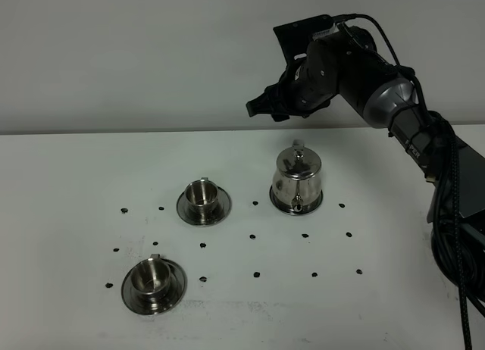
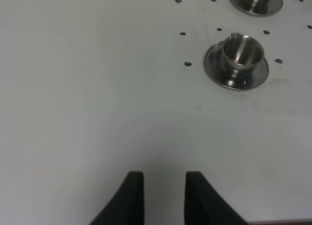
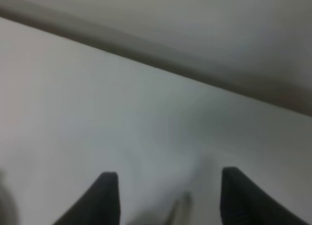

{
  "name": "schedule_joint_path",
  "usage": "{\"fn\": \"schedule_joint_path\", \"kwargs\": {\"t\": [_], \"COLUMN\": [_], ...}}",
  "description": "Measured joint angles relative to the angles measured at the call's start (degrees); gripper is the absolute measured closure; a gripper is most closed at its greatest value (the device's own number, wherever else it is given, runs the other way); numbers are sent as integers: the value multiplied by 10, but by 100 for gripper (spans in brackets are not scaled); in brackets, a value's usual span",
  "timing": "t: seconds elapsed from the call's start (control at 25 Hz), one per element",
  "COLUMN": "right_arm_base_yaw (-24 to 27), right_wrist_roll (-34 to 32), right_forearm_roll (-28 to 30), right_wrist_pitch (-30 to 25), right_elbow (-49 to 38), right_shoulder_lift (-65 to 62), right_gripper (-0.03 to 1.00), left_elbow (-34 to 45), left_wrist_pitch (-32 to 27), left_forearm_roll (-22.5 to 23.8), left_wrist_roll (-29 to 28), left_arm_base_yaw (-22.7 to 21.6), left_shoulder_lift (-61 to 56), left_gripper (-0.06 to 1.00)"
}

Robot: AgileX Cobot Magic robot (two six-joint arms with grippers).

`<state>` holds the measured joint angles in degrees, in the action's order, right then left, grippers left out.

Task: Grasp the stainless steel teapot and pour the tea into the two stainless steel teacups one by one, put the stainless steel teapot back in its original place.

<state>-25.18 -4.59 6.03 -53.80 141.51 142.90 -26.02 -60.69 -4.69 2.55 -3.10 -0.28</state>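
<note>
The stainless steel teapot stands upright on its small round saucer, right of centre on the white table. The two stainless steel teacups sit on their saucers: one left of the pot, the other nearer the front left. Their insides show bare steel and the tea is out of view. My right gripper hangs open in the air above and behind the pot, holding nothing. My left gripper hovers low over bare table with a narrow empty gap between its fingers, well short of a teacup.
Small black dots mark a grid on the table. The right arm's body and cables fill the right edge. A pale wall rises behind the table's far edge. Another teacup's saucer is cut off at the left wrist view's border.
</note>
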Motion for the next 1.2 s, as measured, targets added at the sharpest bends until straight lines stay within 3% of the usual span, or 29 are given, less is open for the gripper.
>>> {"fn": "schedule_joint_path", "kwargs": {"t": [0.96, 1.2], "right_arm_base_yaw": [17, 21], "right_wrist_roll": [23, 39], "right_forearm_roll": [-14, 6], "right_wrist_pitch": [13, -7], "right_elbow": [0, 0], "right_shoulder_lift": [52, 52], "right_gripper": [45, 45], "left_elbow": [0, 0], "left_wrist_pitch": [0, 0], "left_forearm_roll": [0, 0], "left_wrist_roll": [0, 0], "left_arm_base_yaw": [0, 0], "left_shoulder_lift": [0, 0], "left_gripper": [70, 70]}}
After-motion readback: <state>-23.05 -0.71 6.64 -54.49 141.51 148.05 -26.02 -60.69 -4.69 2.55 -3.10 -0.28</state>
